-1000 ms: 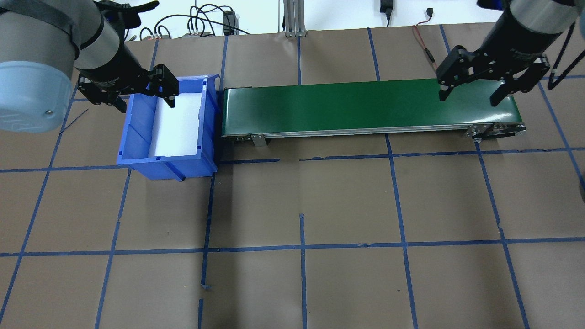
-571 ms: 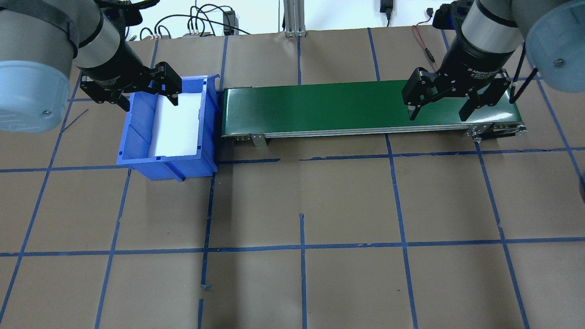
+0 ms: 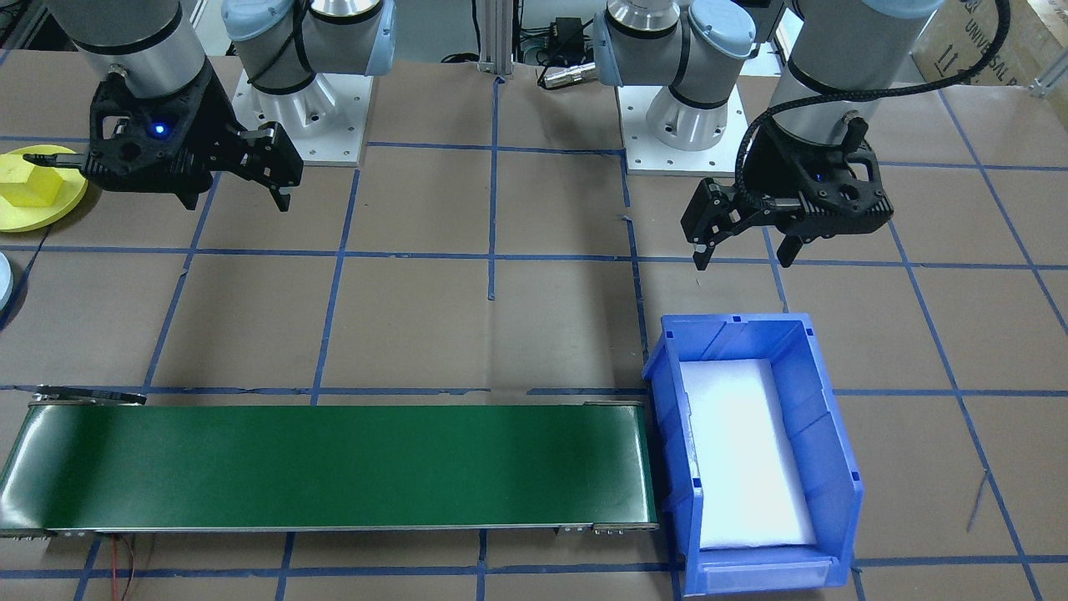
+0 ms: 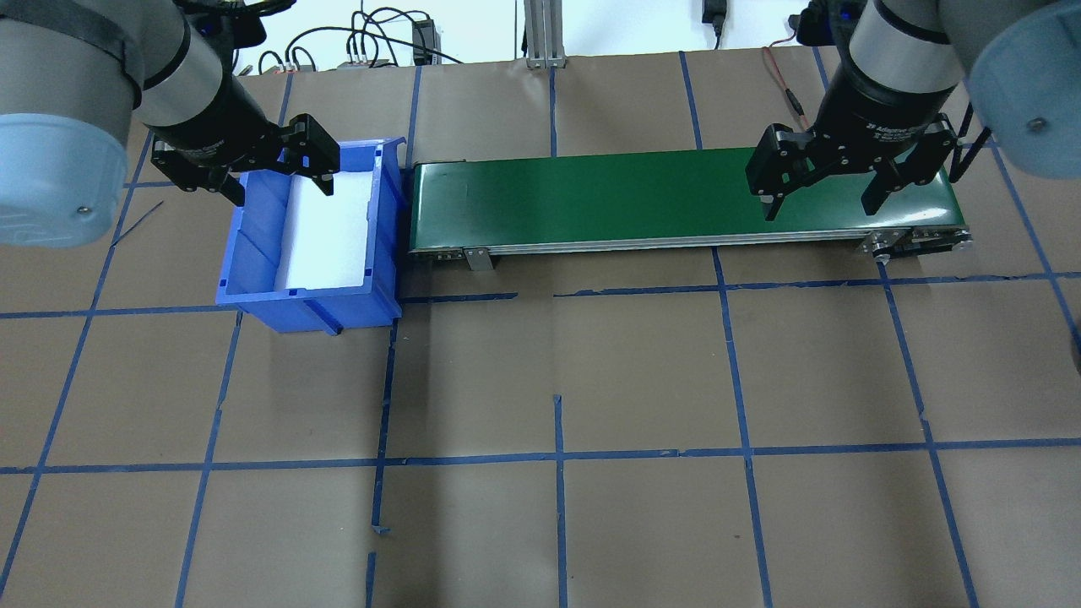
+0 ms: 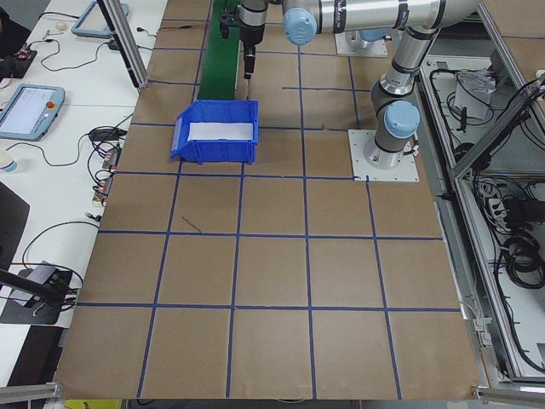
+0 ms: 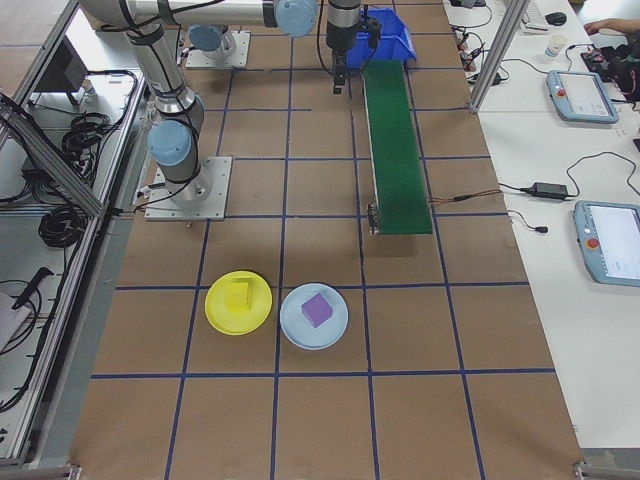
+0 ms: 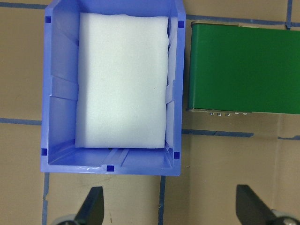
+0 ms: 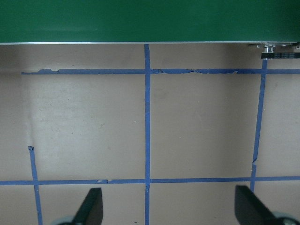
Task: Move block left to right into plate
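exterior right view, two plates, yellow plate (image 6: 238, 303) one block (image 6: 238, 295), both jaws apart

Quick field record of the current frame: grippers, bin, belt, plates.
left gripper: open, empty, at the bin's robot-side end
right gripper: open, empty, by the belt's right end
blue bin: only a white foam liner, no block
green conveyor belt: bare
yellow plate: holds a yellow block
pale blue plate: holds a purple block
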Controlling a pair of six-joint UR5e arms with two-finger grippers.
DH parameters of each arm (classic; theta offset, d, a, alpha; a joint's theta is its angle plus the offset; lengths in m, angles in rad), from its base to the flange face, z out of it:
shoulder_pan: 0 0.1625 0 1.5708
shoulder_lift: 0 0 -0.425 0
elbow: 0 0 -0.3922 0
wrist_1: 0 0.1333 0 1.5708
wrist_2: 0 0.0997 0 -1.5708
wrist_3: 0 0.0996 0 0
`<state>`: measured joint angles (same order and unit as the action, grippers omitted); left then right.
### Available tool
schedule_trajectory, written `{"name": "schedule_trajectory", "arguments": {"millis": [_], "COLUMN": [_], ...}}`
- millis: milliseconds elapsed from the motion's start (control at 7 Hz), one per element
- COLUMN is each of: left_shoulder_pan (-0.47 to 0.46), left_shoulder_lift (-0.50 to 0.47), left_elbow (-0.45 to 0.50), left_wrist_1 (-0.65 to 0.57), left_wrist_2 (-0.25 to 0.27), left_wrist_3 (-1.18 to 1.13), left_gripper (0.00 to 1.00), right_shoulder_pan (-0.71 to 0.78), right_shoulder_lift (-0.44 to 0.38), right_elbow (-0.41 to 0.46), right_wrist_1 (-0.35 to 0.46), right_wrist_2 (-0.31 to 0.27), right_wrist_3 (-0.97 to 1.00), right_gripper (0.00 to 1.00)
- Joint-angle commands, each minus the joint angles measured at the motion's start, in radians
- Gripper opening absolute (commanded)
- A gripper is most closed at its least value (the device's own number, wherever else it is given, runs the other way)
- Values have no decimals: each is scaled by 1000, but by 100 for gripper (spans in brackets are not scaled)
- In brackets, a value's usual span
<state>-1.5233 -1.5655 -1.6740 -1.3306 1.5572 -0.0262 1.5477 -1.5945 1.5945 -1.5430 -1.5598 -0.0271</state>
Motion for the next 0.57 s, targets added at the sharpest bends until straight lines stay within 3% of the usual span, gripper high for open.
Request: {"name": "schedule_trajectory", "arguments": {"millis": [0,429], "left_shoulder_pan": [2,2], "left_shoulder_lift": [-1,-2], "left_elbow": [-10,-15], "left_wrist_1": [4,2], "left_wrist_2": [1,3], "left_wrist_3": [2,2], "left_gripper": [100,100], "right_shoulder_pan": [-4,-3], "right_shoulder_lift": [1,1], "right_elbow": [-5,1], "right_wrist_1": [3,3], "right_wrist_2": [20,11], "right_wrist_3": [1,1], "right_gripper": [100,100]}}
